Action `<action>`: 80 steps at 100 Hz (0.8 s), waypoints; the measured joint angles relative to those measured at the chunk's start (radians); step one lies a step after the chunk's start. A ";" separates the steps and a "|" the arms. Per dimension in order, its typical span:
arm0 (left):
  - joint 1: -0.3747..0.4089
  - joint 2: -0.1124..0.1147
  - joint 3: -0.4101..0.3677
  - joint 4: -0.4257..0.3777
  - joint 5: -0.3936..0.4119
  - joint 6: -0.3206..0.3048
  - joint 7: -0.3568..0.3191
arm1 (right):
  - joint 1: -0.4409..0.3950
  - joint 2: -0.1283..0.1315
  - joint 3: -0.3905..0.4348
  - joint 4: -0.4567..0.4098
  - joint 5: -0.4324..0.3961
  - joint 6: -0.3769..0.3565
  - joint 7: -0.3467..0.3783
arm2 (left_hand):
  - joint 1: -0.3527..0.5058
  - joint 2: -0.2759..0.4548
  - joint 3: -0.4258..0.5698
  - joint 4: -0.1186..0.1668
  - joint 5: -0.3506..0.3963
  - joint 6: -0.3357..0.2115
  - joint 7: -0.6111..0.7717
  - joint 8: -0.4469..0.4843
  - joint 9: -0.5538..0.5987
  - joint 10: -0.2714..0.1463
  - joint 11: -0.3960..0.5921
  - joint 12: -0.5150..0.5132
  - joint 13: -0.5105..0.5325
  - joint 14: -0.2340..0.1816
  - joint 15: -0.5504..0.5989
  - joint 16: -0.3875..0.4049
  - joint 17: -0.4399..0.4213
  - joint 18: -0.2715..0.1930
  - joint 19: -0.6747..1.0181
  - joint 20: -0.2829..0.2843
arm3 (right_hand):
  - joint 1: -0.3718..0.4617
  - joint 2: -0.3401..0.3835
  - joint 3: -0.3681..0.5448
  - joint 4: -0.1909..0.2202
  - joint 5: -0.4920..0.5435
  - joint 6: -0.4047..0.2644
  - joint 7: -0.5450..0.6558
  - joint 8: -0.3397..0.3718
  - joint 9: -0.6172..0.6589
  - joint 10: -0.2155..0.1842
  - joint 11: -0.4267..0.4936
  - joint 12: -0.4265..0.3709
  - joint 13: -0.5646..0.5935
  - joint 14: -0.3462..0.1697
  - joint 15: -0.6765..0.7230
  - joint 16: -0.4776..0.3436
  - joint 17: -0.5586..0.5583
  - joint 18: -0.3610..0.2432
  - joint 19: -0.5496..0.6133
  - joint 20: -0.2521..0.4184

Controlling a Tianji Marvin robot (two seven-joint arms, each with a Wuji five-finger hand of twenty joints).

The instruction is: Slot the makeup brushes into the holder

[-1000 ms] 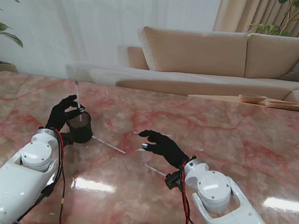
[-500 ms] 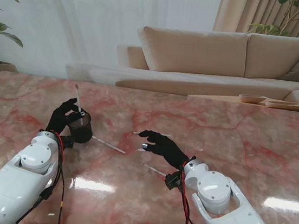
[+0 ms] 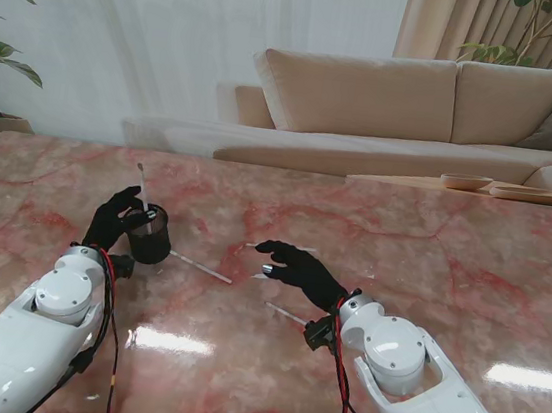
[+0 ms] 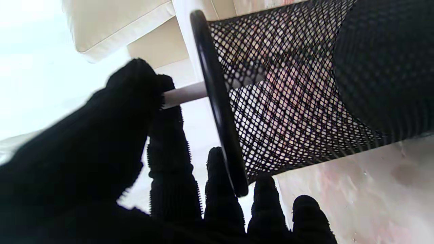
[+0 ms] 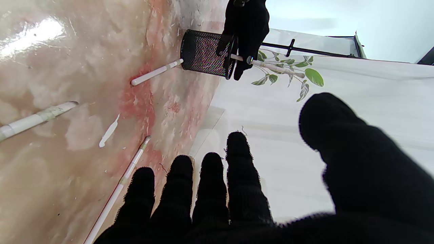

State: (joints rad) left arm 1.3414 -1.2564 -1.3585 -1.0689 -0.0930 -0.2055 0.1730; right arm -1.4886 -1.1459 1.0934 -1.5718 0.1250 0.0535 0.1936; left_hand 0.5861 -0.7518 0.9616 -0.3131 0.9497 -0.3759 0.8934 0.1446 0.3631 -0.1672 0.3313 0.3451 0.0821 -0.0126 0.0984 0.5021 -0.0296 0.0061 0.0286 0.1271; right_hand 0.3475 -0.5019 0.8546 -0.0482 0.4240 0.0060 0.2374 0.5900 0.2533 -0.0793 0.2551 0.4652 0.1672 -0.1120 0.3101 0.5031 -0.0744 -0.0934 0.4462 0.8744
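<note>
The black mesh holder (image 3: 149, 236) stands on the marble table, at my left. My left hand (image 3: 113, 219) is beside its rim, shut on a white-handled makeup brush (image 3: 141, 188) that stands nearly upright. In the left wrist view the brush handle (image 4: 184, 95) passes over the holder's rim (image 4: 220, 112) and runs down inside the mesh. My right hand (image 3: 294, 267) hovers open above the middle of the table, fingers spread, holding nothing. One loose brush (image 3: 200, 267) lies just right of the holder. Another brush (image 3: 286, 315) lies beside my right wrist.
A thin brush (image 5: 118, 189) lies on the table close to my right fingertips (image 5: 210, 169), and a thicker brush (image 5: 34, 118) lies farther off. A small pale piece (image 3: 254, 246) lies beyond my right hand. A sofa stands behind the table's far edge.
My left hand has sunk a little and drawn slightly nearer to me, and the brush's top end now stands lower over the holder. My right hand has not moved.
</note>
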 measured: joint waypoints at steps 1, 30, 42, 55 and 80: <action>0.000 0.000 0.000 0.000 0.000 0.000 0.000 | 0.000 0.000 0.000 0.000 0.000 0.000 0.000 | 0.011 0.000 -0.003 0.000 0.000 0.001 -0.001 0.000 0.000 0.000 0.000 0.000 0.000 0.000 0.000 0.000 0.000 0.000 0.000 0.000 | 0.000 0.000 0.000 0.000 0.000 0.000 0.000 0.000 0.000 0.000 0.000 0.000 0.000 0.000 0.000 0.000 0.000 0.000 0.000 0.000; 0.001 0.001 -0.003 0.000 0.000 -0.002 -0.005 | 0.000 -0.001 0.000 0.002 0.003 -0.002 -0.001 | 0.051 0.000 -0.022 0.034 -0.014 0.006 -0.014 0.000 0.000 0.002 0.000 0.000 0.000 0.000 0.000 0.000 0.000 0.000 0.000 0.000 | 0.000 0.000 0.000 0.000 0.000 0.000 0.000 0.000 0.000 0.000 0.002 0.000 0.000 0.000 0.000 0.000 0.000 0.000 0.000 0.000; 0.004 0.003 -0.004 0.000 0.002 -0.002 -0.007 | -0.001 -0.001 0.000 0.002 0.004 -0.003 -0.002 | 0.087 0.000 -0.042 0.044 -0.025 0.006 -0.025 0.000 0.000 0.007 0.000 0.000 0.000 0.000 0.000 0.000 0.000 0.000 0.000 0.000 | 0.000 0.000 0.000 0.000 0.000 0.000 0.000 0.000 0.000 0.000 0.002 0.000 0.000 0.000 0.000 0.000 0.000 0.000 0.000 0.000; 0.006 0.004 -0.004 0.000 0.005 -0.002 -0.011 | -0.001 -0.001 0.000 0.004 0.005 -0.004 -0.001 | 0.094 0.006 -0.043 0.044 -0.031 0.006 -0.036 0.000 0.000 0.013 -0.001 -0.002 0.000 0.000 0.000 0.000 0.000 0.000 0.000 0.000 | 0.000 0.000 0.000 0.000 0.000 0.000 0.000 0.000 0.000 0.001 0.002 0.000 0.000 0.000 0.000 0.000 0.000 0.000 0.000 0.000; 0.009 0.007 -0.011 -0.002 0.007 -0.004 -0.022 | 0.000 -0.001 0.000 0.009 0.006 -0.011 0.001 | 0.109 0.014 -0.044 0.045 -0.041 0.006 -0.109 0.035 -0.016 0.024 -0.007 -0.010 0.000 0.000 0.000 0.000 0.000 0.000 0.000 0.000 | 0.000 0.000 0.000 0.000 0.000 0.000 0.000 0.000 0.000 0.001 0.002 0.000 0.000 0.000 0.000 0.000 0.000 0.000 0.000 0.000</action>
State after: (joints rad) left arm 1.3499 -1.2489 -1.3693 -1.0710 -0.0858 -0.2096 0.1511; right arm -1.4882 -1.1468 1.0936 -1.5625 0.1307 0.0427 0.1944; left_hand 0.6948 -0.7373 0.9179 -0.2680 0.9083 -0.3703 0.7846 0.1800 0.3468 -0.1429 0.3239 0.3349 0.0821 -0.0127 0.0984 0.5021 -0.0296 0.0059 0.0286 0.1269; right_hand 0.3475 -0.5019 0.8546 -0.0482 0.4240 0.0060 0.2374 0.5900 0.2531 -0.0780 0.2569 0.4652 0.1670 -0.1120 0.3101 0.5031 -0.0746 -0.0935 0.4462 0.8744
